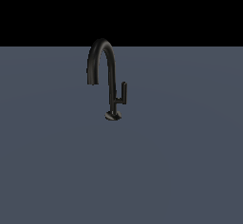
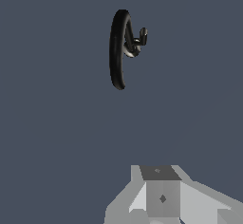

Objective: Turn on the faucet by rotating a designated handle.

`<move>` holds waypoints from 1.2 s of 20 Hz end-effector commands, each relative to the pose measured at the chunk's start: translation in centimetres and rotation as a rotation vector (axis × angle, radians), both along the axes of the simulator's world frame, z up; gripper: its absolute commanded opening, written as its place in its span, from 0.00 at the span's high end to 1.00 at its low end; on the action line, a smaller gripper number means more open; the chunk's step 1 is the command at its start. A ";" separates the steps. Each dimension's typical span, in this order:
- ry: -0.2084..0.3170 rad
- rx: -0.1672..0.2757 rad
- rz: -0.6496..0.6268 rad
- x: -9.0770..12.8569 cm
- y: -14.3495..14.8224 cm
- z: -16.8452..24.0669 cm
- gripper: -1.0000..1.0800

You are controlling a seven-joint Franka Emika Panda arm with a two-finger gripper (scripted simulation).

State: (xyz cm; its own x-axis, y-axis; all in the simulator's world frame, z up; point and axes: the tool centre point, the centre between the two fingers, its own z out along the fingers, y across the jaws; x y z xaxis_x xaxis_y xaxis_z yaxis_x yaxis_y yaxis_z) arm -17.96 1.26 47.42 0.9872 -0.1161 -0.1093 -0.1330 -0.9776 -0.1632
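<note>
Simulated test scene, not real room. Evidence: flat untextured slate-blue floor (image 1: 180, 171) running to straight horizon, pure black void (image 1: 190, 9) above, no walls or furniture. Lone matte black faucet (image 1: 110, 71) stands straight on floor by small round base, no sink or counter under it. Wrist view: same uniform blue ground, blocky flat-shaded grey robot body (image 2: 163, 197) at frame edge.

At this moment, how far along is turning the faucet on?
Nothing looks done yet: the handle stands untouched beside the faucet stem. In hand: only an approach, with the hand well short of the faucet in the wrist view. Whether it is open cannot be told. Left: reach, contact, rotate the handle.
</note>
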 end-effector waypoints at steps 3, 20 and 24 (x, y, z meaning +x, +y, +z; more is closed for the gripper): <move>0.064 0.071 -0.076 2.7 0.0 -0.9 1.00; 0.324 0.368 -0.385 12.6 -1.4 -6.3 1.00; 0.391 0.445 -0.464 14.8 -1.9 -8.2 1.00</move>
